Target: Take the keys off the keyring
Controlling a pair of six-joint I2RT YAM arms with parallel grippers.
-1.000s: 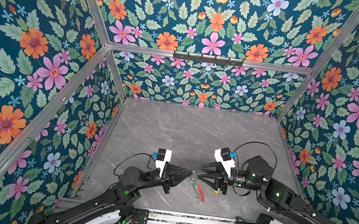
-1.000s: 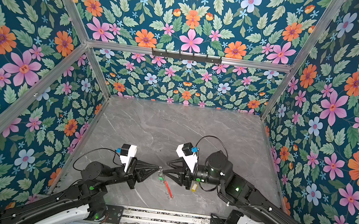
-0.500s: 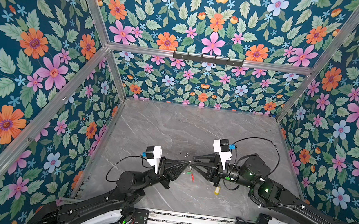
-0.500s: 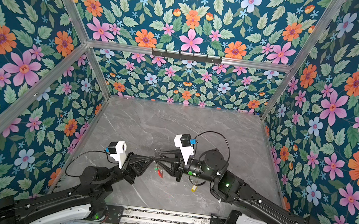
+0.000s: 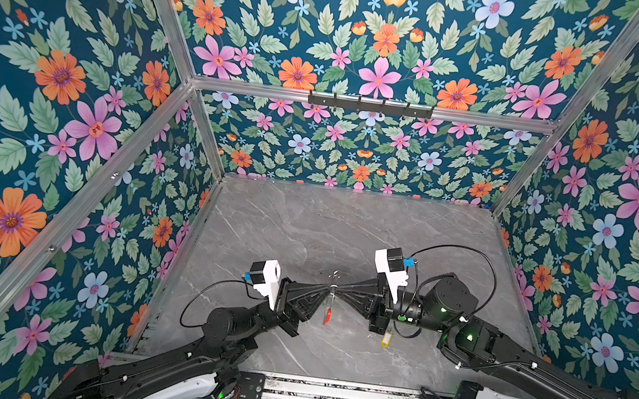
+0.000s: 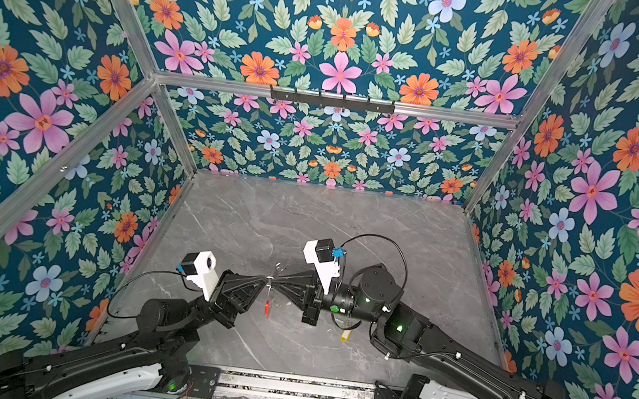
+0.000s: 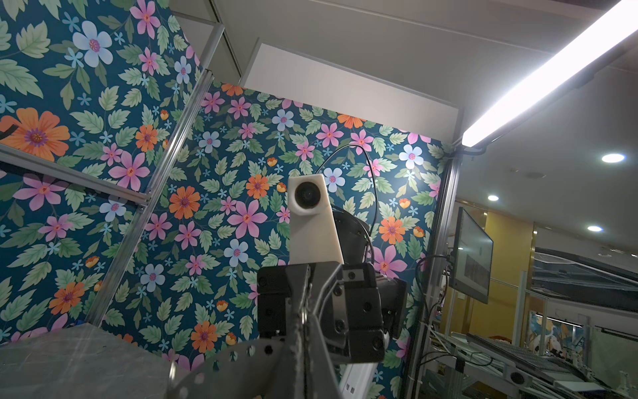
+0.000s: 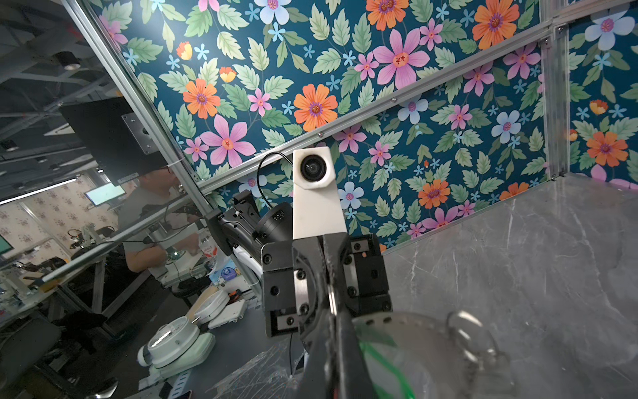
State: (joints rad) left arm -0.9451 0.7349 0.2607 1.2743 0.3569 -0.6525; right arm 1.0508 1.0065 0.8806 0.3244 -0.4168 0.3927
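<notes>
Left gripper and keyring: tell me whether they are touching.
Touching. The left wrist view shows the flat, holed keyring running straight into the shut jaws of the left gripper, with no gap between them.

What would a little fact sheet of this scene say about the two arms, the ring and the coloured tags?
Surface: grey marble-look tabletop
Left fingers: shut on the large flat grey metal keyring, held clear of the tabletop
Right fingers: shut on the same keyring from the opposite side
Red sleeve: on the keyring, hanging below the grip
Green plastic tag: blurred, beside the keyring in the right wrist view
Yellow oblong plastic tag: lying on the tabletop, apart from the keyring
</notes>
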